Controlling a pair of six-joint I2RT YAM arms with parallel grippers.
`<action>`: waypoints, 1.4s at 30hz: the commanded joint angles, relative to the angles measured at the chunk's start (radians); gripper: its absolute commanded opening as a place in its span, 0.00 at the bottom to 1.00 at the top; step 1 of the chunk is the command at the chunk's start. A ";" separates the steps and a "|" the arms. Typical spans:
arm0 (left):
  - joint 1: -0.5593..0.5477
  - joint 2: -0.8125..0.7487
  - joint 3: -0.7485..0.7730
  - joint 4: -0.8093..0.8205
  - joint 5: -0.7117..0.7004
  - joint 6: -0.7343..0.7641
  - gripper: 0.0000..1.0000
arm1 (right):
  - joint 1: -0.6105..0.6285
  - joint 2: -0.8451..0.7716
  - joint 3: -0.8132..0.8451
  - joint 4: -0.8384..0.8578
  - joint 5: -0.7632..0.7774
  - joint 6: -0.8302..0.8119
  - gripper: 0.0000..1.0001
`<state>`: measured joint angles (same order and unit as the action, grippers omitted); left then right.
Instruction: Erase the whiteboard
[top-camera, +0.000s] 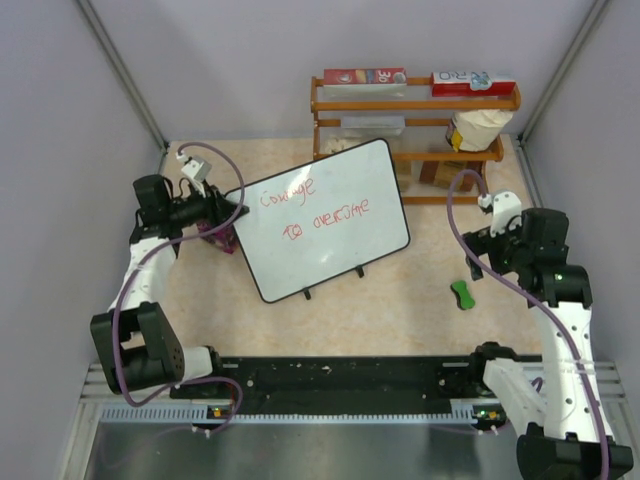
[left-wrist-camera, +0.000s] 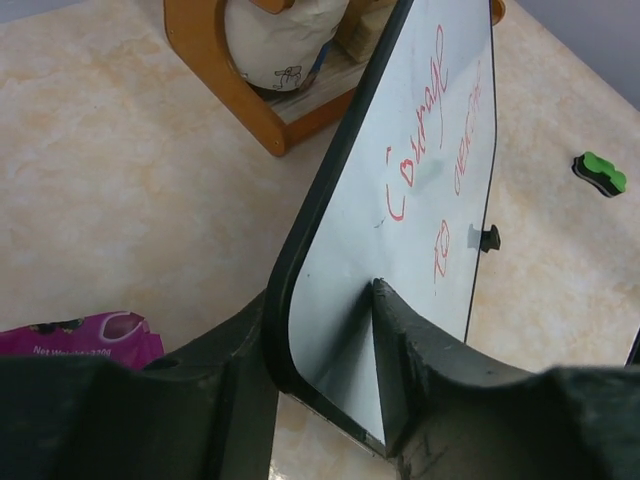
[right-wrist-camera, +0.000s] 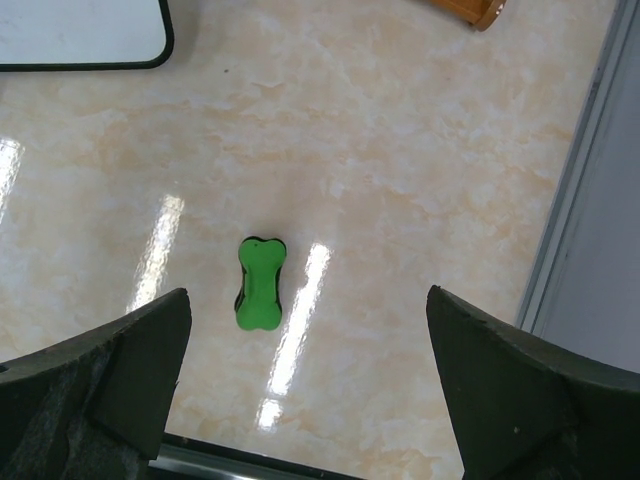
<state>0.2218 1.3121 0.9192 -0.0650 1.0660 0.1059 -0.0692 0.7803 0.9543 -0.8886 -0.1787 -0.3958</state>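
The whiteboard (top-camera: 325, 220) stands tilted on small black feet in the middle of the table, with red handwriting on its face. My left gripper (top-camera: 232, 212) is at its left corner. In the left wrist view the whiteboard (left-wrist-camera: 420, 200) runs between my fingers, one finger behind the black frame and the other just off the white face, and the left gripper (left-wrist-camera: 318, 300) is still closing on that corner. A green eraser (top-camera: 462, 293) lies on the table to the right. My right gripper (right-wrist-camera: 308, 300) hangs wide open above the eraser (right-wrist-camera: 260, 283), holding nothing.
A wooden shelf (top-camera: 410, 110) with boxes and a bag stands behind the board. A pink packet (top-camera: 218, 238) lies on the table under my left gripper. Grey walls close in the table on the left, back and right.
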 joint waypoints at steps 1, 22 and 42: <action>0.002 0.012 0.056 -0.005 0.051 0.049 0.40 | 0.006 0.010 -0.012 0.027 0.022 -0.054 0.99; 0.004 0.042 0.060 -0.116 0.063 0.216 0.00 | 0.005 0.155 -0.123 -0.044 -0.042 -0.262 0.70; 0.004 0.035 0.056 -0.124 0.058 0.222 0.00 | 0.020 0.367 -0.236 0.125 -0.067 -0.215 0.59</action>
<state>0.2306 1.3403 0.9668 -0.1894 1.1755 0.2119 -0.0620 1.1347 0.7277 -0.8433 -0.2504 -0.6239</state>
